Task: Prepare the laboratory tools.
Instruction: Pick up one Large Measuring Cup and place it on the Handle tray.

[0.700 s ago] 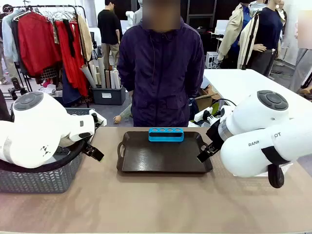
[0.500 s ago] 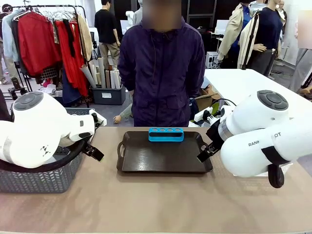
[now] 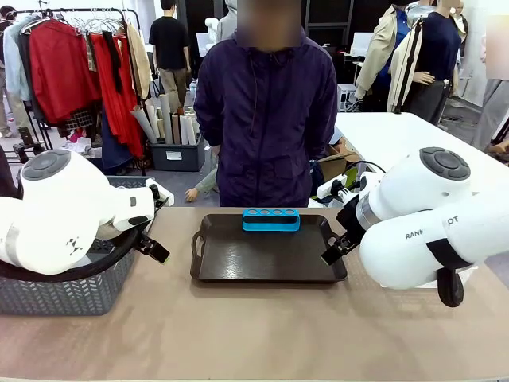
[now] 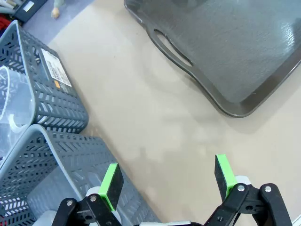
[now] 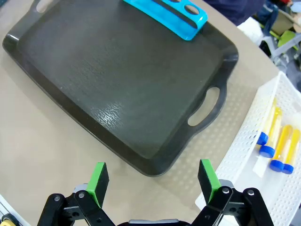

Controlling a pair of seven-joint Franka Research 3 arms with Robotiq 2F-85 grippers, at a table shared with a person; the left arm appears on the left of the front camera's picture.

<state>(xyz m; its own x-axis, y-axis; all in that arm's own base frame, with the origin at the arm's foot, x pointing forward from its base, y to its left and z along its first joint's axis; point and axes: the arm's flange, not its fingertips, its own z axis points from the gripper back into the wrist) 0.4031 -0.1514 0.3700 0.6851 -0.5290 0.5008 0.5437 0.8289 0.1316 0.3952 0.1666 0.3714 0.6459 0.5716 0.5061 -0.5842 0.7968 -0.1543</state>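
The left gripper and the right gripper hang with jaws spread wide and empty, one at each end of the dark tray. The blue-capped test tubes lie in the white basket just right of the tray, near the right gripper.

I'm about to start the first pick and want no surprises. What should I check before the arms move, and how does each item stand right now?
1. Left gripper open and empty: ok.
2. Right gripper open and empty: ok.
3. Tray floor bare: ok.
4. Blue rack on the tray's far side, holes empty: ok.
5. Capped test tubes lying uncovered in the white basket: ok.
6. What lies inside the grey baskets: cannot tell.
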